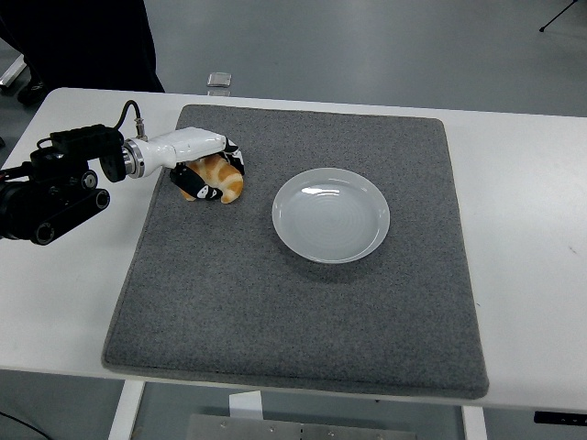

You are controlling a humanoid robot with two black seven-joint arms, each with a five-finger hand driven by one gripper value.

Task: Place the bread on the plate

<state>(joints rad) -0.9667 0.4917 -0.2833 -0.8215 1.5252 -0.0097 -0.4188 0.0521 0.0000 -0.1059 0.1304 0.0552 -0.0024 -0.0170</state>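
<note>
A golden-brown bread roll (218, 176) lies on the grey mat (303, 302) at its upper left. My left hand (213, 170), white with black fingertips, is curled around the roll, fingers over its far side and thumb against its near side. The roll still rests on the mat. An empty white plate (331, 214) sits on the mat to the right of the roll, about a hand's width away. My right arm does not show.
The mat covers most of the white table (523, 229). My black left forearm (50, 188) reaches in over the table's left edge. A small grey object (218, 81) lies on the floor beyond the far edge. A person's dark clothing (83, 41) shows at top left.
</note>
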